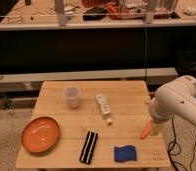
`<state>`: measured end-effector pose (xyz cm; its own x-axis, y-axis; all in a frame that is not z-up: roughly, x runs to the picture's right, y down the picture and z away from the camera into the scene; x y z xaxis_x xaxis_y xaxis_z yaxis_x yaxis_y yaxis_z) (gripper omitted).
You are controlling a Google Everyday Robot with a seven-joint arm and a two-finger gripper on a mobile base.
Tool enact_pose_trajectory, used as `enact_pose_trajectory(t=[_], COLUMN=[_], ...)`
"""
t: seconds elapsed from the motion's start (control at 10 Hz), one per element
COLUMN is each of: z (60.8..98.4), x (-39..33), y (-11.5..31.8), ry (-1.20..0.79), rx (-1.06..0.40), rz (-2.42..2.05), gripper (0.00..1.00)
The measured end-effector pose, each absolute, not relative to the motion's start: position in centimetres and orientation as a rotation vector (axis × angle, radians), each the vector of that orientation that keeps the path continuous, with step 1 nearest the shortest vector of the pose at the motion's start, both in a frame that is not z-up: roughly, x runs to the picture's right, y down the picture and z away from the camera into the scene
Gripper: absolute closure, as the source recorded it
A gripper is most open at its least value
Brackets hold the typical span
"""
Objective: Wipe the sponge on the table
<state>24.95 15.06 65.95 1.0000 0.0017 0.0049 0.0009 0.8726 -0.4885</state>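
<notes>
Left of the gripper point(154, 126) and nearer the camera, the sponge point(125, 153) lies flat on the desk point(126, 90), close to the front edge and clear of everything around it. Nothing grips or presses it. The gripper hangs from the white arm point(178, 104) over the desk's right edge, just beside an orange carrot-shaped thing point(145, 131) and apart from the sponge. Whether it is wide or narrow I cannot tell, though no sponge is in it. Further left of the gripper lie the black two-bar block point(89, 147) and the orange plate point(40, 134). Left and further back stand a clear cup point(71, 96) and a white tube point(104, 106). The boards show no smear or streak that would settle the matter. A loose sponge with the gripper off to its right fits a wipe yet to come as well as one finished with the sponge set down.
</notes>
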Motion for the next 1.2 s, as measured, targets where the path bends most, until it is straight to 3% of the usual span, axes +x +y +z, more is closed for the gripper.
enact_pose_trajectory(t=[1.2], z=[67.8], x=[20.5], y=[20.9], ry=[-0.091], rx=[-0.534], rz=[-0.176], gripper=[0.2])
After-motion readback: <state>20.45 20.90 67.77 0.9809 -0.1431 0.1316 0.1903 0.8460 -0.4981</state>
